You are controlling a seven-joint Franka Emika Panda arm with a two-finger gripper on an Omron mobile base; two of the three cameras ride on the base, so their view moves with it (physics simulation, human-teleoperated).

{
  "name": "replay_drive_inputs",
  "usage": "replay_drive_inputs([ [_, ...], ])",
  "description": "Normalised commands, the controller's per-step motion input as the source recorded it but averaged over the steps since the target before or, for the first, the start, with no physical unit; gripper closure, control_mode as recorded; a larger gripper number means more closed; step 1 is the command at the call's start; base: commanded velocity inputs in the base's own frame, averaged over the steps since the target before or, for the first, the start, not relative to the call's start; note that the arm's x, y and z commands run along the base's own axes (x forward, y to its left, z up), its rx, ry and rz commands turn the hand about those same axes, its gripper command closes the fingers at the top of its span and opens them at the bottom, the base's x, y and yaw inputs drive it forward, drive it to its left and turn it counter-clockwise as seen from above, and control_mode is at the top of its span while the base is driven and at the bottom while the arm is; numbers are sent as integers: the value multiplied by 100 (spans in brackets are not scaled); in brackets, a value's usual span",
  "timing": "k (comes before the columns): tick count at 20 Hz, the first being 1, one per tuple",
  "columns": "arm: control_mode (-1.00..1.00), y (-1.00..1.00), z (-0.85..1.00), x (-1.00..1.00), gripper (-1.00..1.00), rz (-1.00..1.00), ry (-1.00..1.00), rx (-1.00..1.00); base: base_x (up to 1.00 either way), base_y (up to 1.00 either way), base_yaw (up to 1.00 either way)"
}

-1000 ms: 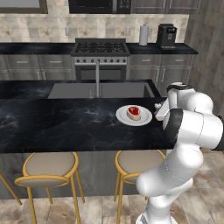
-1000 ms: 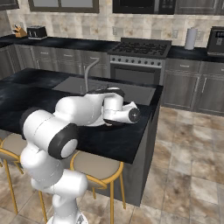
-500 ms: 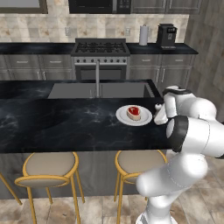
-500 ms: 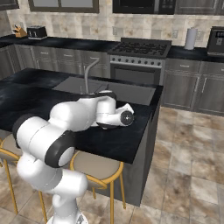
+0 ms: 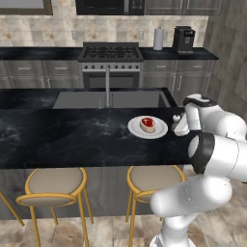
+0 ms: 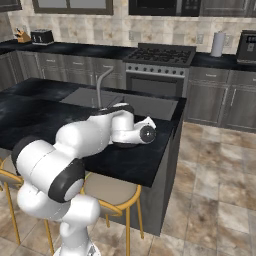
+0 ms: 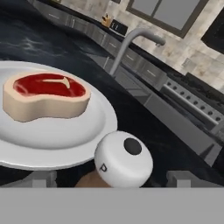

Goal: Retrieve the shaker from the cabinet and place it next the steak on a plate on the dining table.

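The shaker [image 7: 124, 159], brown with a white knob top, stands upright on the black marble dining table [image 5: 72, 140] just beside the rim of the white plate [image 7: 57, 135]. The steak [image 7: 46, 99], red with a pale edge, lies on that plate. My gripper [image 7: 111, 178] is open, its fingertips [image 7: 43, 178] standing wide on either side of the shaker without gripping it. In the left base view the shaker [image 5: 176, 118] stands right of the plate [image 5: 135, 128] and steak [image 5: 147, 123], with my gripper [image 5: 181, 127] at it. The tall grey wood-grain cabinet [image 5: 234, 53] rises at the far right.
A sink [image 5: 82, 100] with a tall faucet [image 5: 107, 84] is sunk into the table behind the plate. Gold-framed stools [image 5: 53, 185] stand at the near edge. The stove [image 5: 111, 55], a paper-towel roll [image 5: 158, 38] and a coffee machine [image 5: 184, 39] line the back counter.
The arm's elbow and forearm have swung lower and to the right while the hand has stayed by the plate. The jaws have stayed open and the shaker has not moved.
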Motion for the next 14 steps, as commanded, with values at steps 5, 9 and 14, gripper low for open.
replay_drive_inputs([
  [5, -100, -8, 36, -2, -100, 3, 0, 0, 0, 0, 0],
  [9, -100, -3, 43, -29, -100, 7, -1, 0, 0, 0, 0],
  [14, -100, -8, 48, -63, -100, 7, -10, 0, 0, 0, 0],
])
